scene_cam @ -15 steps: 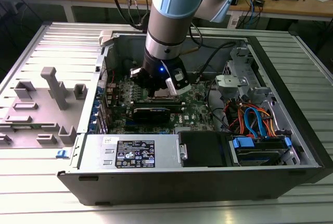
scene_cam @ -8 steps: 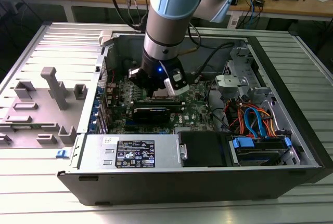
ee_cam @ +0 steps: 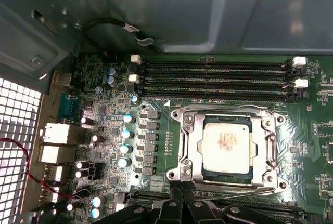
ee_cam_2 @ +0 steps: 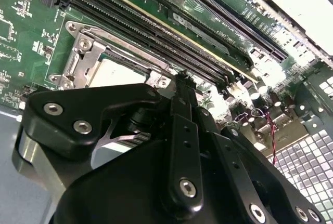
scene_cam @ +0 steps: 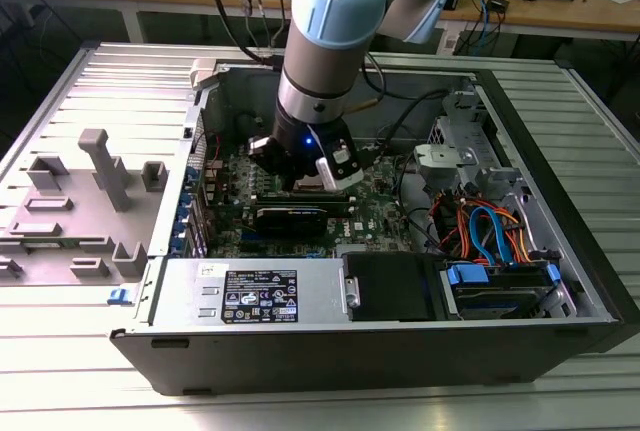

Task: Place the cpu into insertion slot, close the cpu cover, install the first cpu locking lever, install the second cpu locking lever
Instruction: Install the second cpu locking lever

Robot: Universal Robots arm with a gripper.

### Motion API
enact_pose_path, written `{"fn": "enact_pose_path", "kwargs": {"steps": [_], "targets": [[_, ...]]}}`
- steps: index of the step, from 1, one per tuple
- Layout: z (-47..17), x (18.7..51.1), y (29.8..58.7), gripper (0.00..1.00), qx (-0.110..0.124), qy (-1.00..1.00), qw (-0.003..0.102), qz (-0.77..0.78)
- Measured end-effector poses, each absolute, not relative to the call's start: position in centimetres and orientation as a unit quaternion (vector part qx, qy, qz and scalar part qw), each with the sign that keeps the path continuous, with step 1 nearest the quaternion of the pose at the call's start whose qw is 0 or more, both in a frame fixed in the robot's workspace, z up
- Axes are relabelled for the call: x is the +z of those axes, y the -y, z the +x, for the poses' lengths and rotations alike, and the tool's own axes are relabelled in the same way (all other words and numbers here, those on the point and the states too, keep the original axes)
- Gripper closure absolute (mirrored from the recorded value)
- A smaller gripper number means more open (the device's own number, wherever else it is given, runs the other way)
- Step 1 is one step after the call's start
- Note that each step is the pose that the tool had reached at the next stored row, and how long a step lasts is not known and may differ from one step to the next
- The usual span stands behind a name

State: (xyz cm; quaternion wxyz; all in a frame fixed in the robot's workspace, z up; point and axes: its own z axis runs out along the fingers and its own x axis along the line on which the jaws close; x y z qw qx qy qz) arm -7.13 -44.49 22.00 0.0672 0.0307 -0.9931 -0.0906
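The cpu [ee_cam: 227,144], a silver-grey square chip, lies flat in the insertion slot [ee_cam: 277,182] on the green motherboard. The cpu cover [ee_cam: 192,146], a silvery frame, lies down around it. A thin metal lever [ee_cam: 234,186] runs along the socket edge nearest my gripper [ee_cam: 180,193]. The black fingers stand close together, shut, their tips at that edge of the socket. In the second wrist view the gripper [ee_cam_2: 181,81] has its tip just beside the socket, with the cpu [ee_cam_2: 117,70] partly hidden behind it. In the exterior view the gripper [scene_cam: 300,183] reaches down into the open computer case.
Long black memory slots [ee_cam: 213,78] run beside the socket, and capacitors [ee_cam: 126,133] stand on its other side. A black graphics card [scene_cam: 300,219], a power supply [scene_cam: 255,296] and a drive bay with blue and orange cables [scene_cam: 495,241] crowd the case. A grey fixture plate [scene_cam: 80,211] lies at the exterior view's left.
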Motion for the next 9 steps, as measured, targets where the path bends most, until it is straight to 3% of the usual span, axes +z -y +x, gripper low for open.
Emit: {"fn": "enact_pose_path", "kwargs": {"steps": [9], "targets": [[-6.49,21.93,44.68,0.89,-0.091,0.993,0.071,0.030]]}}
